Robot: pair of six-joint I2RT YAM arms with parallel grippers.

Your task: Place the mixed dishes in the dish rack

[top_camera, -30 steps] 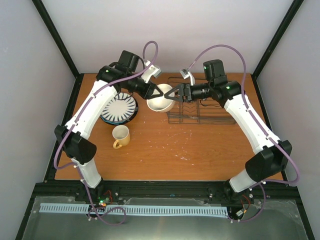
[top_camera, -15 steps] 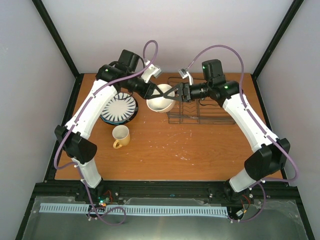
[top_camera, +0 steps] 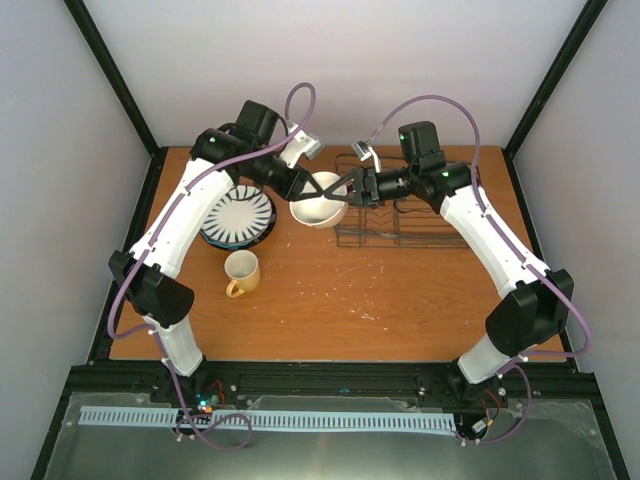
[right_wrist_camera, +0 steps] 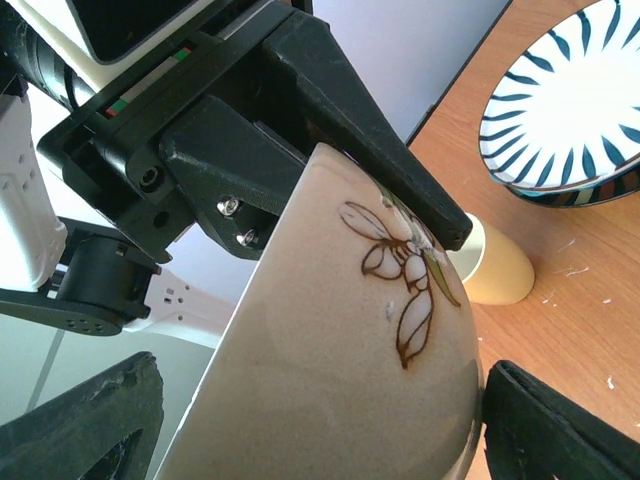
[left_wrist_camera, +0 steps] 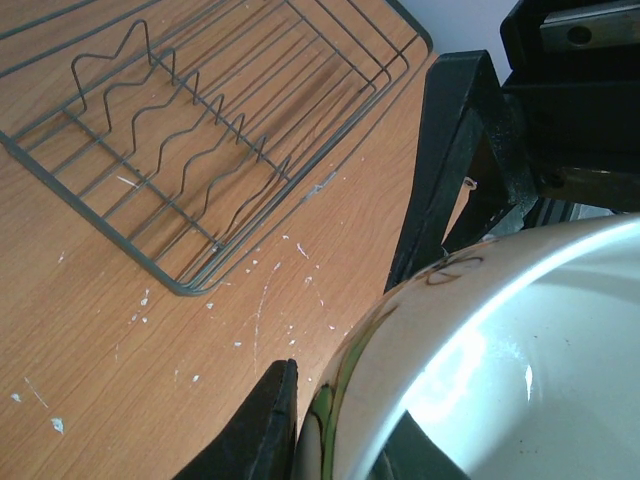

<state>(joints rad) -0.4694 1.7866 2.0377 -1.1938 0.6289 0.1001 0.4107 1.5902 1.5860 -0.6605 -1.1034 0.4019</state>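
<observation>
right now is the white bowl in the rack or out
Out. The white bowl is left of the dish rack, outside its wires, rim pinched in the left claw.

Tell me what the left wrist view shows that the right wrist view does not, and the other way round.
Only the left wrist view shows the rack, with no dishes in the part seen, and the white inside of the bowl. Only the right wrist view shows the striped plate, the mug and the flower painted on the bowl's outside. Both show the bowl, held by the left gripper, and the table.
</observation>
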